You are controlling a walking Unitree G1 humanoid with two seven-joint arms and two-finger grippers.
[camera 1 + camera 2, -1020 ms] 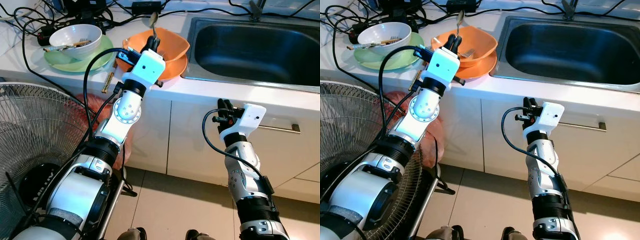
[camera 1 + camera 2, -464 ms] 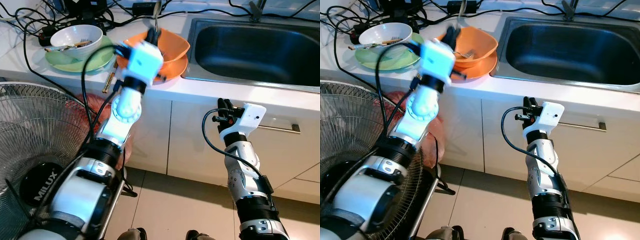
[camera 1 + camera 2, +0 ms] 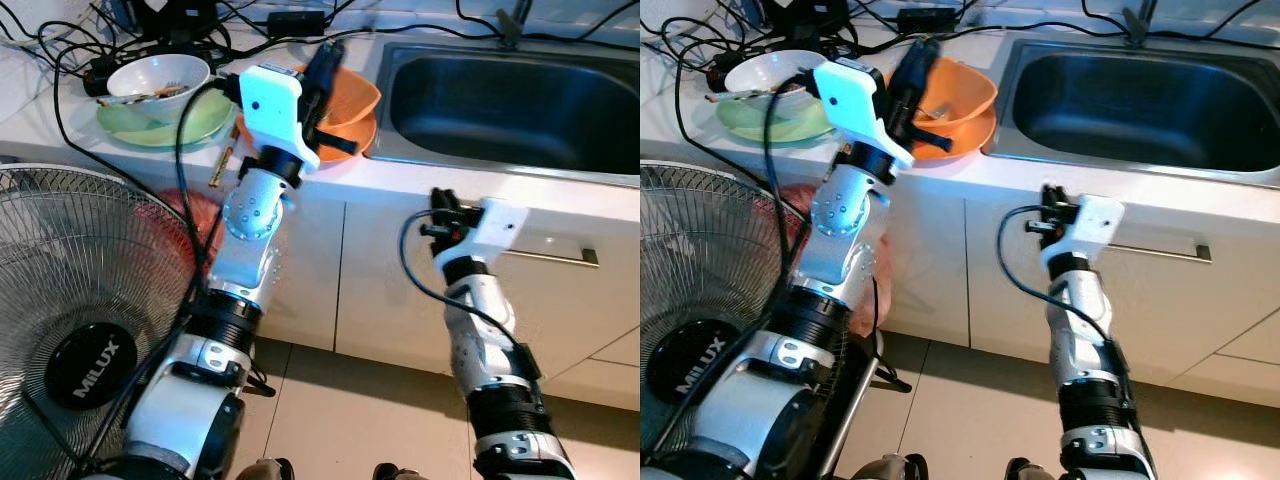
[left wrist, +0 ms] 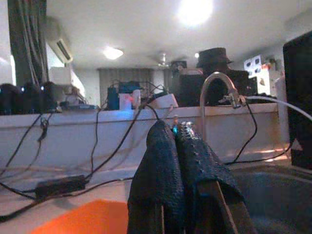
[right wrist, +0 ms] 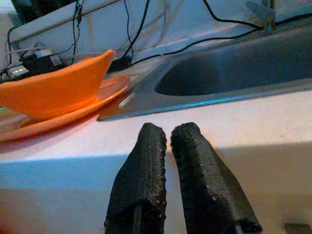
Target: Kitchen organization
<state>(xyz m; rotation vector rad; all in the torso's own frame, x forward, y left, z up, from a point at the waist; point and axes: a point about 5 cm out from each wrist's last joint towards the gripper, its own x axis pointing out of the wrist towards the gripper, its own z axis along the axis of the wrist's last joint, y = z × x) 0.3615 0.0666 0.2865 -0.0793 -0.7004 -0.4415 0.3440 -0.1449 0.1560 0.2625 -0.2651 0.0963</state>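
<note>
Clearly little of the tidying is finished: the dishes sit unsorted on the white counter (image 3: 400, 180), and the sink (image 3: 500, 100) on the right holds nothing I can make out. At far left a white bowl (image 3: 158, 75) with utensils in it rests on a green plate (image 3: 190, 120), amid tangled black cables (image 3: 70, 45). A stick-like utensil (image 3: 221, 165) lies near the counter's front edge, just right of the plate. Next comes the orange bowl (image 3: 352, 92), stacked on an orange plate (image 3: 345, 140), with a fork (image 3: 930, 107) lying inside it.

The left pincer (image 3: 322, 70) is raised over the orange bowl's near-left rim, its fingers pressed together; whether something thin is clamped between them I cannot tell. The bowl lies directly beneath and just beyond it, toward the sink.

The right pincer (image 3: 440, 205) hovers low, in front of the cabinet below the counter edge, clenched on nothing, with the orange dishes well apart to its far left. Moving the dishes toward the sink seems the remaining work.
</note>
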